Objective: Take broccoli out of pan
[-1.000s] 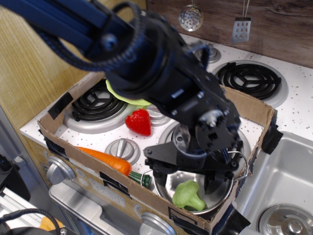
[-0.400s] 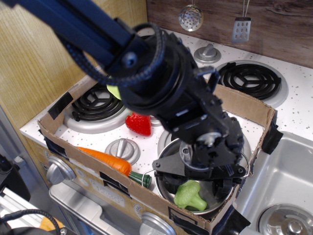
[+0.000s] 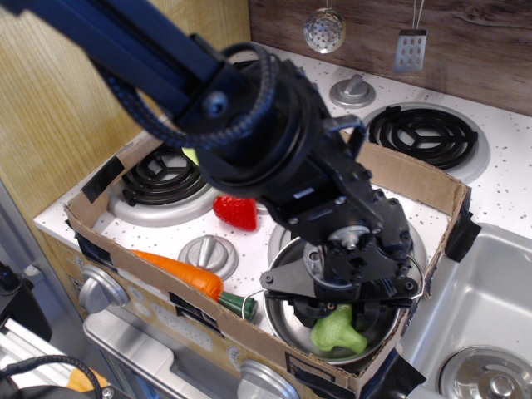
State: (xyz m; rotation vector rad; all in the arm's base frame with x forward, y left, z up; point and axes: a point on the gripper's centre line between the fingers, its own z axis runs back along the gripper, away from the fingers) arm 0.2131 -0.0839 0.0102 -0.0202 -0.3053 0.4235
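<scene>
The light-green broccoli (image 3: 338, 330) lies in the shiny steel pan (image 3: 287, 312) at the front right of the cardboard-walled stove top. My black gripper (image 3: 341, 316) reaches down into the pan from above. Its two fingers stand on either side of the broccoli, close against its head and stem. The broccoli is tilted, with its stem pointing right, and sits low in the pan. My wrist hides most of the pan's far rim; a thin wire handle (image 3: 416, 274) shows on the right.
A red strawberry (image 3: 237, 212), an orange carrot (image 3: 179, 270) and a lime-green plate edge (image 3: 191, 155) lie left of the pan. A cardboard wall (image 3: 416, 179) rings the stove. Silver knobs (image 3: 208, 252) sit at the front. A sink (image 3: 482, 307) is on the right.
The gripper has come down into the pan and its fingers have closed in around the broccoli. The broccoli has shifted right and tilted.
</scene>
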